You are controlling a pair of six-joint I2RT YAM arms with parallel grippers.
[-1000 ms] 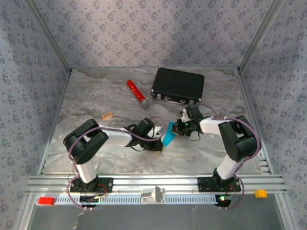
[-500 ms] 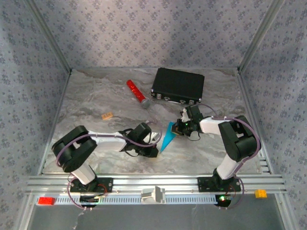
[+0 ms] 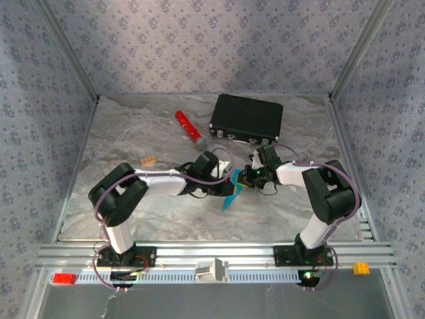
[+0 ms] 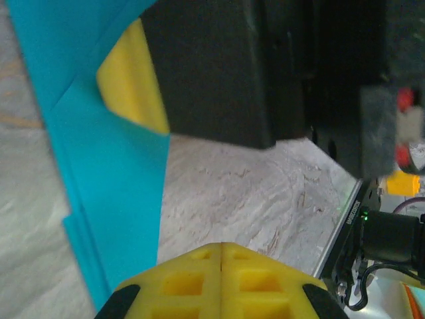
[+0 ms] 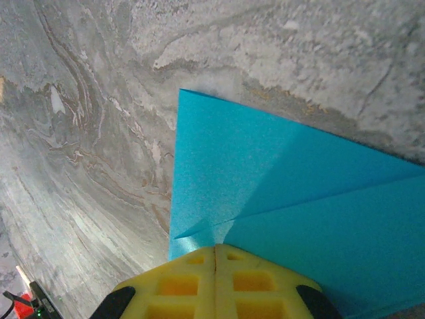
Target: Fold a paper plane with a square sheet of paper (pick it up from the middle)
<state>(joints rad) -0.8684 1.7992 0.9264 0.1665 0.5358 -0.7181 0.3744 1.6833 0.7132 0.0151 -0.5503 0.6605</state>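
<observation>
Left gripper (image 3: 224, 175) has advanced from its pulled-back position of half a second ago and now sits just beside the right gripper (image 3: 247, 177). The right arm has not shifted.

Top view: the folded cyan sheet (image 3: 230, 193) sits between the two grippers. Its upper end is at the right fingertips and its point trails toward the arm bases.

Left wrist view: the left gripper (image 4: 221, 259) has its pads pressed together, with nothing seen between them. The sheet (image 4: 113, 173) lies ahead and to the left of the pads, and one yellow pad (image 4: 129, 86) of the right gripper is against it.

Right wrist view: the right gripper (image 5: 214, 259) has its pads closed, nipping the sheet (image 5: 265, 173). The sheet spreads ahead over the marbled table (image 5: 80, 133).
</observation>
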